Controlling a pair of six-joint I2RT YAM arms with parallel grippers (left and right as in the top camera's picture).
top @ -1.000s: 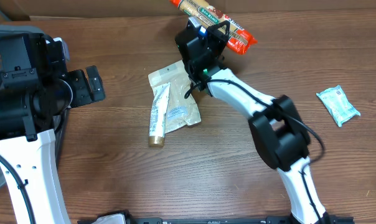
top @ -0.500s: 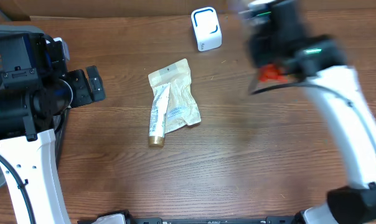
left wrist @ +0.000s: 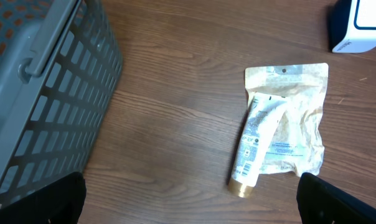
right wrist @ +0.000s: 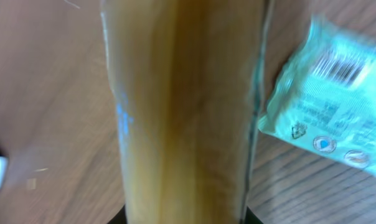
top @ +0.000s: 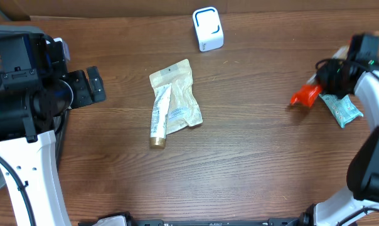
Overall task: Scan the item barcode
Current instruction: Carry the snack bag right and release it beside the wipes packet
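- Grip first: my right gripper is clamped on the long red-and-orange pack of spaghetti, far to the right of the white, blue-edged box scanner and a little nearer me than it.
- The pack's red end points to the front left; a teal plastic packet lies just beside it on the brown wooden desk.
- My left gripper hangs with jaws wide apart, well left of the scanner.
- A beige paper pouch with a white tube across it lies front-left of the scanner.
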